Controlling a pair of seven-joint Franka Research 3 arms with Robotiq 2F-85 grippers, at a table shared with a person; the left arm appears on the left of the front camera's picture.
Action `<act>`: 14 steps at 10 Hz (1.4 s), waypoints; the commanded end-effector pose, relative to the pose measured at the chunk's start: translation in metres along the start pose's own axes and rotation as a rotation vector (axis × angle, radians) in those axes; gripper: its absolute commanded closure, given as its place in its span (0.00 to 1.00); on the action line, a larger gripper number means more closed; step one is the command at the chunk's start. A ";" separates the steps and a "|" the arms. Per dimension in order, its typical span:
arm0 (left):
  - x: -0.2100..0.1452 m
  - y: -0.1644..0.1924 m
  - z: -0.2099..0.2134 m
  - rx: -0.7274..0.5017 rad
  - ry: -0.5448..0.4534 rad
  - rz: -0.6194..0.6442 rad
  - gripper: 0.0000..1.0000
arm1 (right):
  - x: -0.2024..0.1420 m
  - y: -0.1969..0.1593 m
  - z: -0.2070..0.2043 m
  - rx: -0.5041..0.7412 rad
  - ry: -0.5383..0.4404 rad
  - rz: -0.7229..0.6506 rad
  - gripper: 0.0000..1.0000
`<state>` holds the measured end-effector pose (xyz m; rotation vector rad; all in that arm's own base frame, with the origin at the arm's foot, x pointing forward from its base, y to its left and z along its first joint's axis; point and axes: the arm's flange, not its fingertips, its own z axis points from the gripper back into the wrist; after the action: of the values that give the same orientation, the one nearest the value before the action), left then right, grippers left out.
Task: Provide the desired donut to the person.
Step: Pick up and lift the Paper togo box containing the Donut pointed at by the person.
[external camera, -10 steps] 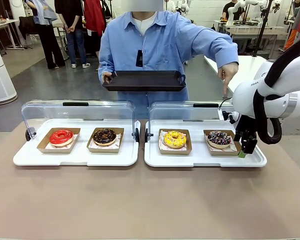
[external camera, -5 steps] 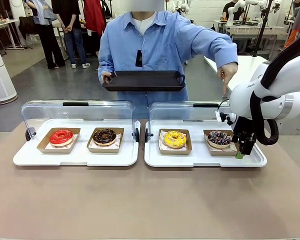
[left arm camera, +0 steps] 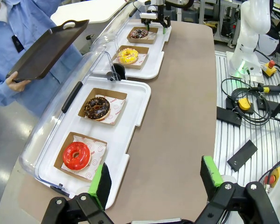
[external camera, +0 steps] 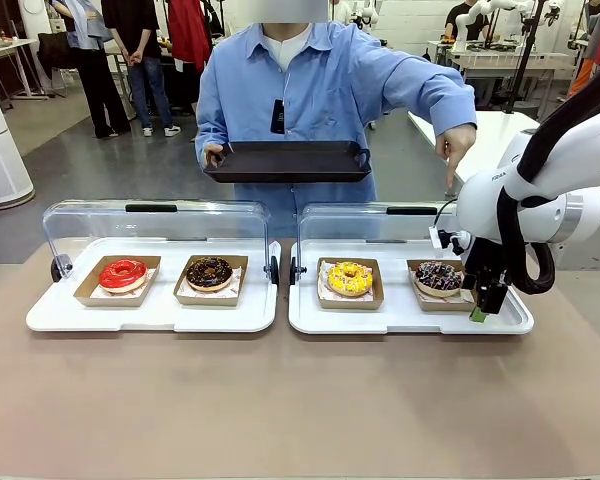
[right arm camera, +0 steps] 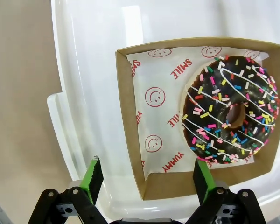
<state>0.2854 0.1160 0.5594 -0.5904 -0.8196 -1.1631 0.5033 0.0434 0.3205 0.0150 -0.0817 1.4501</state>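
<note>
Right gripper (external camera: pixel 485 305) hangs low over the right end of the right-hand white tray (external camera: pixel 410 322), jaws wide apart and holding nothing. Left gripper (left arm camera: pixel 156 179) is also wide open and empty, over the table's left end, well apart from the action.

The person (external camera: pixel 325 85) points a hand (external camera: pixel 455 145) down toward the chocolate sprinkled donut (external camera: pixel 439 276), which sits in its cardboard tray (right arm camera: pixel 130 116) at the far right of the row. We take that as the requested one. The person holds a black serving tray (external camera: pixel 288 160) in the other hand.

Risks, as we judge them:
- In the right wrist view one pad sits outside the cardboard wall over bare white plastic, while the other is near the donut's edge. Closing here could pinch one corner only, so the cardboard tips and the donut slides.
- The inner pad could press into the icing if the descent drifts toward the donut.
- The raised clear lid (external camera: pixel 370 225) stands just behind the tray, so a lift angled backward could strike it.
- The pointing hand is near the arm, and a fast rise could meet it.
- The paper liner may let the donut shift during carry.
</note>
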 end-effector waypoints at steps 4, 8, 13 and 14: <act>0.001 0.001 0.001 -0.003 -0.015 -0.011 0.00 | 0.002 -0.004 -0.007 0.003 0.011 0.001 0.53; 0.001 0.001 0.001 -0.003 -0.015 -0.011 0.00 | 0.002 -0.004 -0.008 0.005 0.012 0.004 1.00; 0.001 0.001 0.001 -0.003 -0.015 -0.011 0.00 | 0.002 -0.004 -0.009 0.007 0.017 0.012 1.00; 0.001 0.001 0.001 -0.003 -0.015 -0.011 0.00 | 0.001 -0.004 -0.009 0.009 0.018 0.016 1.00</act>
<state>0.2854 0.1160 0.5594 -0.5904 -0.8196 -1.1631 0.5032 0.0451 0.3176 0.0166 -0.0751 1.4573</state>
